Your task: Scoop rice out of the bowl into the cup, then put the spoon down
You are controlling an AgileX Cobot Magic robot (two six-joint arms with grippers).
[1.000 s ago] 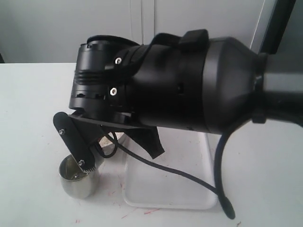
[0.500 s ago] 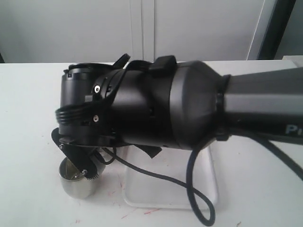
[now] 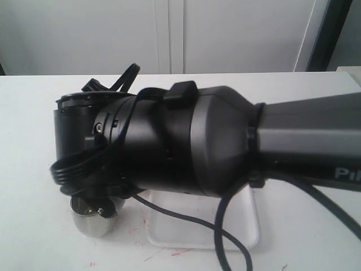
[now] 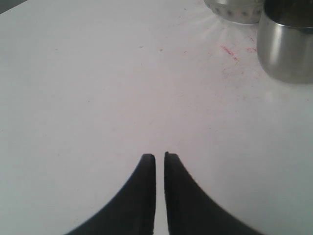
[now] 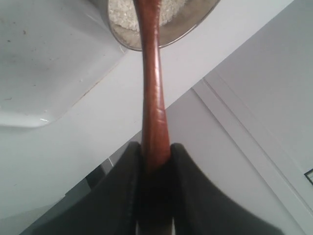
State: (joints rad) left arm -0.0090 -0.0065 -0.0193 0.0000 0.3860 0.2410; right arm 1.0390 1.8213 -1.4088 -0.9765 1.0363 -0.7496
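In the right wrist view my right gripper is shut on the reddish-brown handle of the spoon. The handle runs to the steel bowl, and its head is cut off at the frame edge over the rice. The bowl is hidden behind my right arm in the exterior view. The steel cup stands just below that arm's front end. In the left wrist view the cup and the bowl sit far beyond my left gripper, which is slightly open with nothing in it.
A white rectangular tray lies right of the cup, with the bowl next to the tray. A black cable loops from the arm over the tray. Faint red marks stain the white table near the cup.
My right arm has swung left and lower in the exterior view, its gripper turning but staying at about the same height. The cup and tray have not moved.
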